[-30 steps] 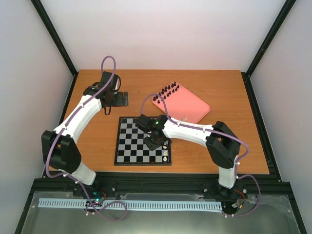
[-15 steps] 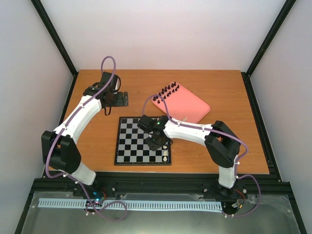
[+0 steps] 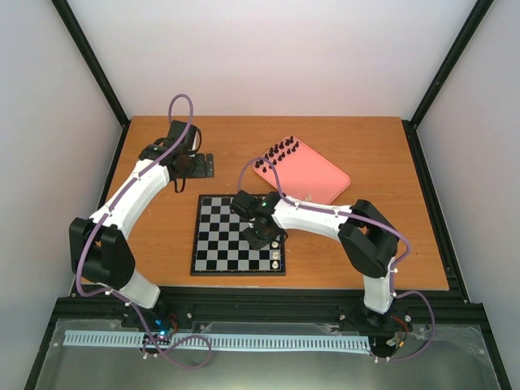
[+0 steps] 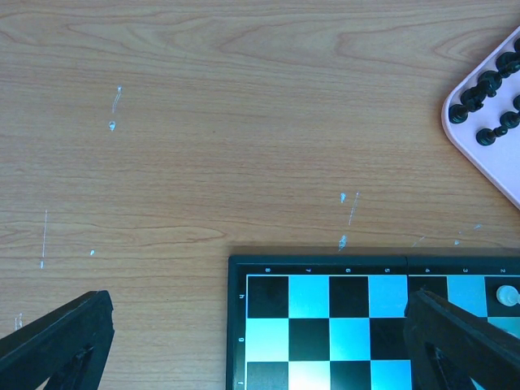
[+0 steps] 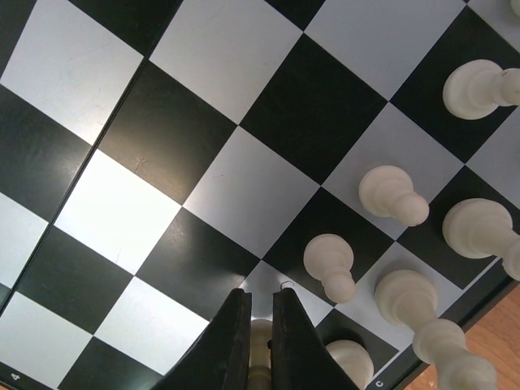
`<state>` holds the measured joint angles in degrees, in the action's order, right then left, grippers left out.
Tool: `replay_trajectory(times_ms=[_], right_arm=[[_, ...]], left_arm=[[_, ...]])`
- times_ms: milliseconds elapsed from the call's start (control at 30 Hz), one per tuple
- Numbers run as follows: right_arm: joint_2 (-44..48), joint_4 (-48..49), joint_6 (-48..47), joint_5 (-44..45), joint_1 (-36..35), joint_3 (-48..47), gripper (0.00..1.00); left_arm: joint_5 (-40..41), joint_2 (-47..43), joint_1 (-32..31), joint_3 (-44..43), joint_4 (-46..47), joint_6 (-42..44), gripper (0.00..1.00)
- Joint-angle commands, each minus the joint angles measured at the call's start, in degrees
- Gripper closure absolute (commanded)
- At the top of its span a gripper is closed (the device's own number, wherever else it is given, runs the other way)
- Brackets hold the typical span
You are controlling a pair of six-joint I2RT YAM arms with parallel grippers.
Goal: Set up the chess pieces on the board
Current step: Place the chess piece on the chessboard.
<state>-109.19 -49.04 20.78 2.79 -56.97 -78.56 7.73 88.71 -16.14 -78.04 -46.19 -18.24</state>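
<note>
At the near right corner of the board (image 3: 219, 244), a handful of cream-white chess pieces (image 5: 329, 264) is seen standing on adjoining squares, smooth, rounded and glossy. Just above that cluster the right gripper (image 5: 260, 299) is held narrow, and a cream-white piece (image 5: 260, 345) appears to be pinched between its dark fingers. Most of the flat, reflective black-and-silver checks is bare, so the task is judged to be at an early stage. Farther off, the left gripper (image 4: 258, 305) is spread wide and empty over the wood-grain table (image 4: 203, 122). On the matte pink tray (image 3: 321, 180) at the far side, the black pieces (image 3: 280, 150) are clustered, not yet placed.
</note>
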Motion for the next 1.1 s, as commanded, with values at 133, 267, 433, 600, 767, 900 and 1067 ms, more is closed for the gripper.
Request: replay_trajectory(times_ms=[133, 267, 433, 600, 767, 900, 1067], right_arm=[[-1.87, 1.37, -0.64, -0.40, 0.37, 0.85, 0.94], [-1.93, 1.39, -0.73, -0.40, 0.37, 0.88, 0.93], [-1.79, 1.19, -0.87, -0.28, 0.37, 0.96, 0.83], [-1.08, 1.03, -1.26, -0.75, 0.37, 1.01, 0.76], [1.14, -0.46, -1.91, -2.07, 0.28, -0.23, 0.74], [3.37, -2.85, -2.55, -2.67, 0.12, -2.29, 0.67], [6.64, -6.67, -2.29, -2.01, 0.02, -5.40, 0.64]], left_arm=[[0.34, -0.72, 0.06, -0.25, 1.08, -0.66, 0.00], [0.36, -0.80, 0.06, -0.12, 1.14, -0.63, 0.00], [0.43, -0.83, 0.06, 0.02, 1.23, -0.49, 0.00], [0.45, -0.79, 0.06, 0.08, 1.21, -0.56, 0.00], [0.45, -0.94, 0.06, 0.00, 0.90, -0.48, 0.00], [0.51, -1.09, 0.06, 0.06, 1.00, -0.56, 0.00], [0.37, -1.07, 0.06, -0.08, 0.93, -0.68, 0.00]])
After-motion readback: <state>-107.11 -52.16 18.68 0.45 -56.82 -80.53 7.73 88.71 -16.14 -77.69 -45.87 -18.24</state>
